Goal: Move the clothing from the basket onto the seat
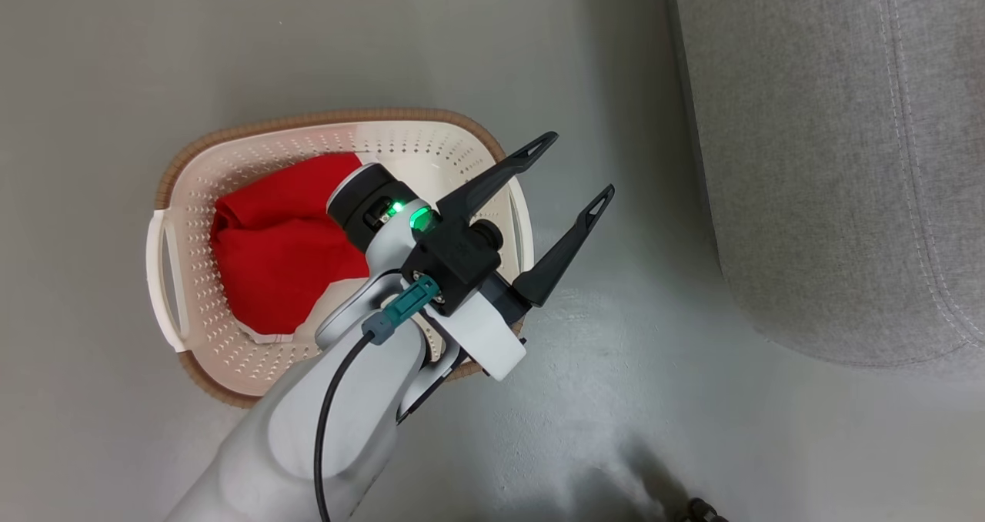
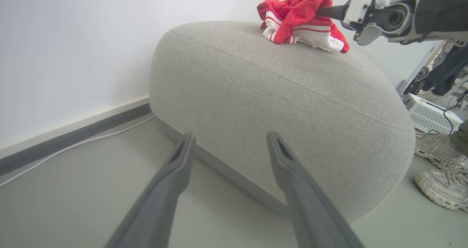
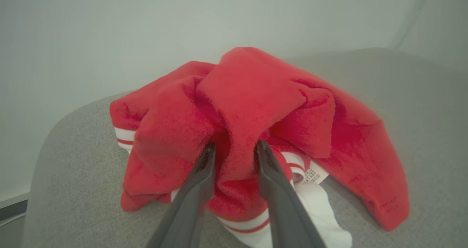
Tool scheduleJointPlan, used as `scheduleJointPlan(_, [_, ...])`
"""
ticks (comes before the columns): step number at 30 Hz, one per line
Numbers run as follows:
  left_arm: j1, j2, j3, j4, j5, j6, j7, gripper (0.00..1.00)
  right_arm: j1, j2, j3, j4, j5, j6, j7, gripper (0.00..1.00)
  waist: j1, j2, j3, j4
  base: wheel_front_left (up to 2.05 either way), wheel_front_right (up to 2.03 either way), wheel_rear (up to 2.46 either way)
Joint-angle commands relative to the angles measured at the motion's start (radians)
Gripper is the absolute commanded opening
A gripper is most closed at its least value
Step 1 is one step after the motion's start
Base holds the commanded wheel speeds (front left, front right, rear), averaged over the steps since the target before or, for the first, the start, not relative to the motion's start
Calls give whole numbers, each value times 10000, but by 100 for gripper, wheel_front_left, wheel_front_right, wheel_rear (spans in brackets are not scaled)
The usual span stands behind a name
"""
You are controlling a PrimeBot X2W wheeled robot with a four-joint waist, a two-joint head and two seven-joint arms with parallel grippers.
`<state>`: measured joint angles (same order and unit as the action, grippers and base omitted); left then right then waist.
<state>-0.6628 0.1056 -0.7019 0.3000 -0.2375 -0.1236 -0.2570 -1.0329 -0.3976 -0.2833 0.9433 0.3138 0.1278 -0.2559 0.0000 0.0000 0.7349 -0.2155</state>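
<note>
My left gripper [image 1: 579,165] hung in the middle of the head view, by the right end of the basket [image 1: 308,122]. Its two fingers were spread wide and held nothing. The red garment in the basket [image 1: 285,245] lay bunched up in the left and middle part, partly hidden under my arm. The seat [image 1: 831,160] was at the upper right, apart from the basket, with grey floor [image 1: 616,45] between them.

In my left wrist view, my left gripper [image 2: 230,136] pointed at the round side of the seat [image 2: 274,94], not touching it. At the top sat the red garment on the seat [image 2: 299,21], crumpled, with white stripes. My right gripper [image 2: 329,12] reached into it from the upper right. A person's pale shoes [image 2: 438,187] stood at the right edge.

In my right wrist view, my right gripper [image 3: 236,146] was opening to let go of a fold of the red garment on the seat [image 3: 256,94] between its fingers. The cloth rested on the grey seat [image 3: 73,160].
</note>
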Motion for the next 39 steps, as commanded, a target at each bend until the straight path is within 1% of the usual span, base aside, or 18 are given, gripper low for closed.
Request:
scheduleJointPlan(1, [175, -87, 304, -293, -20, -71, -47, 100, 755, -93, 252, -444, 255, 29, -59, 100, 0, 0, -197, 44, 0, 0, 0])
scheduleJointPlan(5, [294, -152, 483, -306, -49, -71, -47, 100, 1682, 110, 726, -1106, 638, 29, -59, 100, 0, 0, -521, 54, 0, 0, 0])
scheduleJointPlan(6, [294, -152, 483, -306, -49, -71, -47, 100, 1682, 110, 726, -1106, 638, 29, -59, 100, 0, 0, -521, 54, 0, 0, 0])
scheduleJointPlan(15, [787, -317, 933, -339, -164, -71, -47, 100, 3484, 603, 1562, -3183, 1073, 29, -59, 100, 0, 0, -1482, 252, 0, 0, 0])
scheduleJointPlan(20, [1319, -401, 1731, -410, -161, -71, -47, 100, 4121, 940, 2096, -4125, 940, 29, -59, 100, 0, 0, -2143, 480, 0, 0, 0])
scheduleJointPlan(25, [1916, -461, 2674, -318, -104, -70, -47, 100, 4505, 1254, 2636, -4727, 850, 29, -59, 100, 0, 0, -2842, 815, 0, 0, 0])
scheduleJointPlan(29, [2400, -505, 3604, -290, -35, -39, -47, 100, 4765, 1389, 3160, -4981, 796, 29, -59, 100, 0, 0, -3439, 1135, 0, 0, 0])
scheduleJointPlan(34, [2981, -534, 4501, -219, 103, -39, -47, 100, 5057, 1479, 3739, -5155, 778, 29, -59, 100, 0, 0, -4171, 1525, 0, 0, 0])
scheduleJointPlan(39, [3490, -547, 5296, -35, 179, -19, -47, 100, 5461, 1614, 4021, -5304, 750, 29, -59, 100, 0, 0, -4824, 1942, 0, 0, 0])
